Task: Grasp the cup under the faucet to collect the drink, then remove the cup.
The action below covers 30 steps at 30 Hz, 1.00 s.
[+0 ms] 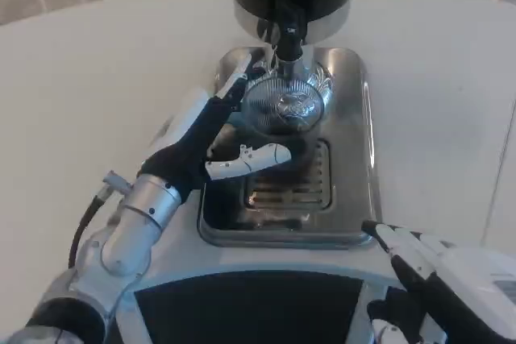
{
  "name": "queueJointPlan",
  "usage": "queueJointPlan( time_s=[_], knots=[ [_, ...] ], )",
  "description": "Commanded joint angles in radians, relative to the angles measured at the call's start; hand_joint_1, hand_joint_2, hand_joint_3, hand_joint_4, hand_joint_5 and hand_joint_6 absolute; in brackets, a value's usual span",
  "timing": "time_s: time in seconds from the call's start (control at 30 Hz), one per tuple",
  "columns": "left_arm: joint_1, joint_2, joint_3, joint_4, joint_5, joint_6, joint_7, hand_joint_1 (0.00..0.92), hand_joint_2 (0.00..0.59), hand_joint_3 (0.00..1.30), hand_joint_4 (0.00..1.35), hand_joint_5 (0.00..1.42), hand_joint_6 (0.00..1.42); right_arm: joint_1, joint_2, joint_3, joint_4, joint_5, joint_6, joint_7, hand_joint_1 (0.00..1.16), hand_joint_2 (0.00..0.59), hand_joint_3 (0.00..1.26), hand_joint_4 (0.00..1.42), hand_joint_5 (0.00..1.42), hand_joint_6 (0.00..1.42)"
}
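Cup (284,110) sits under the faucet (287,34), left hand (211,138) starting to close around it. Right hand (427,271) waits near the tray (355,118), fingers released.

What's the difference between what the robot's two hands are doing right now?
The left robot hand reaches forward over the silver drip tray and starts closing its open fingers around the clear cup under the faucet; the right robot hand holds nothing and waits at the tray's near corner. The left shows its black palm side; the right shows mostly its white back. Both have white and black fingers.
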Motion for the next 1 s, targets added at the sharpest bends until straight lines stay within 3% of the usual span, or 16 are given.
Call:
queueJointPlan(
  time_s=[0.03,0.2,0.5,1.0],
  knots=[
    [0.0,0.001,-0.029,0.03,0.025,0.013,-0.013,0.395,0.071,0.0,0.03,0.39,0.56,-0.013,0.082,0.023,-0.014,-0.033,0.032,0.012,0.13,0.576,0.0,0.0,0.0,0.0],
    [-0.005,0.003,-0.044,0.035,0.031,0.013,0.006,0.395,0.071,0.11,0.12,0.48,0.74,-0.028,0.075,0.05,-0.014,-0.064,0.067,0.015,0.1,0.564,0.0,0.0,0.0,0.0],
    [-0.01,0.006,-0.057,0.048,0.035,0.029,0.041,0.395,0.071,0.31,0.26,0.6,0.92,-0.071,0.052,0.09,-0.014,-0.111,0.138,0.037,0.09,0.566,0.0,0.0,0.0,0.0],
    [0.003,-0.004,-0.052,0.044,0.016,0.019,0.08,0.391,0.085,0.4,0.36,0.69,1.07,-0.083,0.049,0.12,-0.014,-0.151,0.188,0.045,0.07,0.582,0.0,0.0,0.0,0.0]
  ],
)
